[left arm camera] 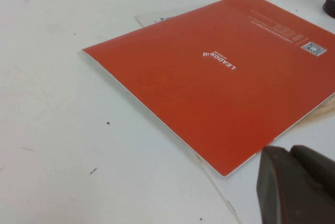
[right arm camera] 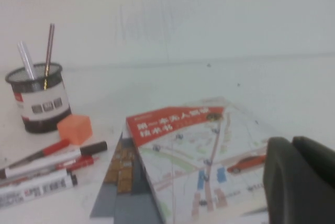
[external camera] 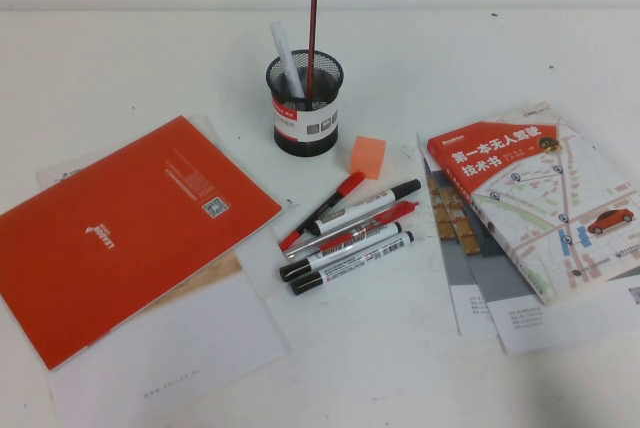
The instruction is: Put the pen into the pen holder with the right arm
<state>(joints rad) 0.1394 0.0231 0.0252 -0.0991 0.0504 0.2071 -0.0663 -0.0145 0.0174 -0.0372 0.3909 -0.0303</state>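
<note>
The thin dark red pen [external camera: 312, 33] stands upright in the black mesh pen holder [external camera: 305, 108] at the back middle of the table, beside a white pen [external camera: 285, 48]. The right wrist view shows the pen [right arm camera: 48, 46] and the holder [right arm camera: 41, 101] far off. My right gripper [right arm camera: 292, 148] is shut and empty, held in front of the map-covered book [right arm camera: 193, 145], away from the holder. My left gripper [left arm camera: 290, 153] is shut and empty, by the near corner of the orange notebook [left arm camera: 220, 82]. Neither arm shows in the high view.
An orange cube [external camera: 367, 155] lies next to the holder. Several red-capped and black-capped markers [external camera: 350, 233] lie in a bunch at the middle. The orange notebook [external camera: 120, 228] lies on white sheets on the left, the book [external camera: 540, 193] on papers on the right.
</note>
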